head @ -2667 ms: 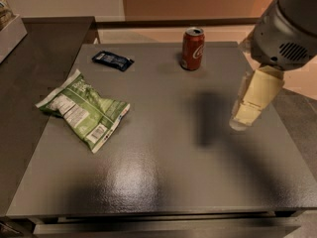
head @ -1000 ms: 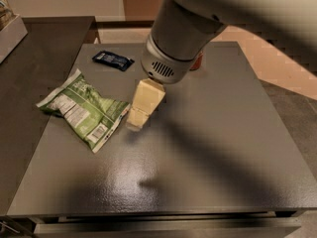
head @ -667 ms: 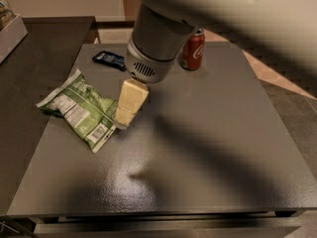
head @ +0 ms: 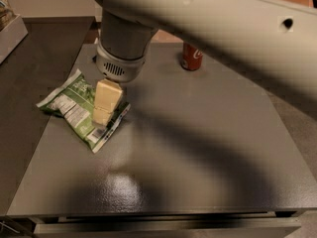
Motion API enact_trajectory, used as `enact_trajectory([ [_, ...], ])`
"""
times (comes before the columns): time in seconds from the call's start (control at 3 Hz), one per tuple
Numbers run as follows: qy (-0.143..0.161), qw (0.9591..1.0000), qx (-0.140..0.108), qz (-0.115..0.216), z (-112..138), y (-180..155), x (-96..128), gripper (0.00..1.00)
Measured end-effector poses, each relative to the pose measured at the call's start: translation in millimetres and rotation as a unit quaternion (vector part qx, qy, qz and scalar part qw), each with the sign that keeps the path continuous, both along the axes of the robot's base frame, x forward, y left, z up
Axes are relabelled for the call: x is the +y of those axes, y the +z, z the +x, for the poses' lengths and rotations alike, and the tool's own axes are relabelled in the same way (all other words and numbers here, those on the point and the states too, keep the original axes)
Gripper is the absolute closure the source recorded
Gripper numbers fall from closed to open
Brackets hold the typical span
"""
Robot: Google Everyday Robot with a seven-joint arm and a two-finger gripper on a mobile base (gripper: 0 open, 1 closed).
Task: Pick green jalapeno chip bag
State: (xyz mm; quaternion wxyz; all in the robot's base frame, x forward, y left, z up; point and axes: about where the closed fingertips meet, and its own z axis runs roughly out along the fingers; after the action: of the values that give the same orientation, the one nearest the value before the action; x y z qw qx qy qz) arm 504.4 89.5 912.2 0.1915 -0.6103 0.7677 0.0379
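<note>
The green jalapeno chip bag lies flat on the left part of the dark table, crinkled, with white text panels. My gripper hangs from the big grey arm and its cream-coloured fingers point down over the bag's right half, well above its surface. The arm hides part of the bag's right side.
A red soda can stands at the back of the table, partly behind the arm. The small dark blue packet is hidden behind the arm. A lower dark counter runs along the left, with a tray corner at the far left.
The arm has swung from the right side of the table across to the left. The gripper has moved from beside the bag to over its right half. The bag has not moved.
</note>
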Motion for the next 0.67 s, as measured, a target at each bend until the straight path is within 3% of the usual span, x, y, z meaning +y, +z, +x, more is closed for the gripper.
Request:
enact_trajectory([
  [0.67,0.032,0.9989,0.035,-0.005,-1,-14,53,0.0],
])
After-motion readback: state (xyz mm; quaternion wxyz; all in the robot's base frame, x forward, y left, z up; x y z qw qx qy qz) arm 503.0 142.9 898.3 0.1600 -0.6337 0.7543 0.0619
